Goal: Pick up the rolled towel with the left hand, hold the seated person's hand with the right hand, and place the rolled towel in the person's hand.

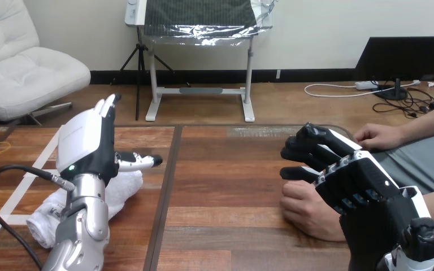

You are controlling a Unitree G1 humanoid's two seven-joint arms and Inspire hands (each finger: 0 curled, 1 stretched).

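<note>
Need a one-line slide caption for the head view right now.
Open left hand beside the towel on the table; right hand over the person's nearer hand.

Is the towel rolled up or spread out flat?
Rolled: the white towel lies as a thick roll on the table, partly behind the left hand.

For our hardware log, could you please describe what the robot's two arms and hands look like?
The left hand has a smooth white shell on its back, black sides, black-and-white fingers and a small green light near the wrist; its forearm is rounded silver. The right hand is mostly black, with a row of slots and a white edge.
</note>
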